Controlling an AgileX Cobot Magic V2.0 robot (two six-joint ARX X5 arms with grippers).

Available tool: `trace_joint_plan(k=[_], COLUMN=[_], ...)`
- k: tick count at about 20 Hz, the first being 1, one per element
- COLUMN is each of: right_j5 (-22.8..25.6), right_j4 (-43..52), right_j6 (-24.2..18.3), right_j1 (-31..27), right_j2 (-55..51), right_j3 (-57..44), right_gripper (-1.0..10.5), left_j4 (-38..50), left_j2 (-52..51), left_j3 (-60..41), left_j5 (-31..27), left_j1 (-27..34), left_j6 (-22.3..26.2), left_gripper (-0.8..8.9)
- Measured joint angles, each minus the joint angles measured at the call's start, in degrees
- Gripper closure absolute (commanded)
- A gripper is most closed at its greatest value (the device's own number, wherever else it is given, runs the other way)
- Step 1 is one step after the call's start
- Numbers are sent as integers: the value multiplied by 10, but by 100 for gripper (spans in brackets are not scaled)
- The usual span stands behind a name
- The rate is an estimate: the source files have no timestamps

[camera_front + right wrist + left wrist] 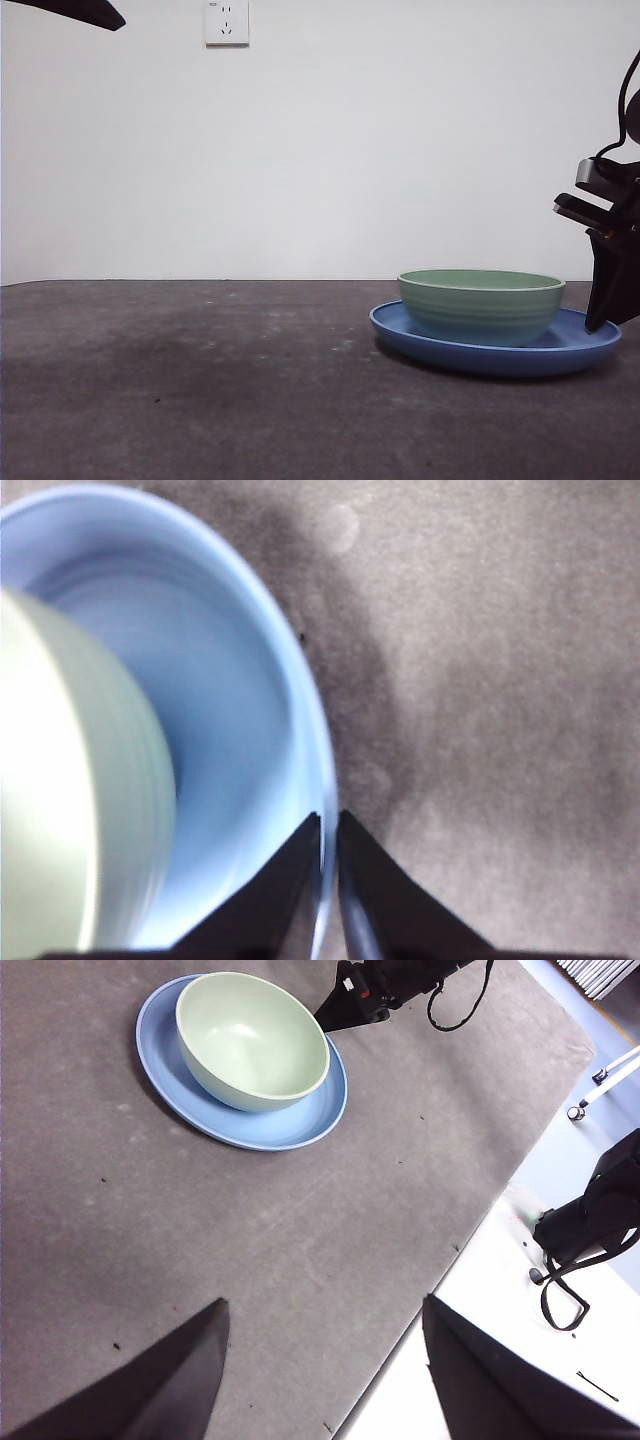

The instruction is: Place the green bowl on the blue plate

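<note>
On the blue plate (pixel 590 345) sits the green bowl (pixel 481 305); the right end effector (pixel 329 825) is pinched on the plate's rim, the left end effector (pixel 325 1325) spread wide, well away.

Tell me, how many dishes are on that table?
2: the green bowl sits on the blue plate, with the right tool at the plate's rim.

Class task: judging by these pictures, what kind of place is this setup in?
Probably a robotics lab or test room: a bare white wall with a socket, a grey-covered table, and wheeled equipment beside it.
</note>
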Motion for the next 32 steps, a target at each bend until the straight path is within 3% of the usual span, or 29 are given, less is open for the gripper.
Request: trace_joint_plan(k=[5, 18, 22, 32], right_j5=[-1, -118, -116, -43], right_j4=[0, 38, 51, 136], right_j6=[4, 82, 101, 183], right_j1=[0, 0, 37, 168], right_j2=[0, -52, -58, -54], right_j3=[0, 0, 0, 0], right_gripper=[934, 934, 935, 935], left_j4=[0, 0, 0, 0], left_j2=[0, 0, 0, 0], left_j3=[0, 0, 0, 0], left_j5=[0, 0, 0, 0], left_j1=[0, 0, 0, 0], left_j6=[0, 4, 4, 4], left_gripper=[502, 502, 502, 502])
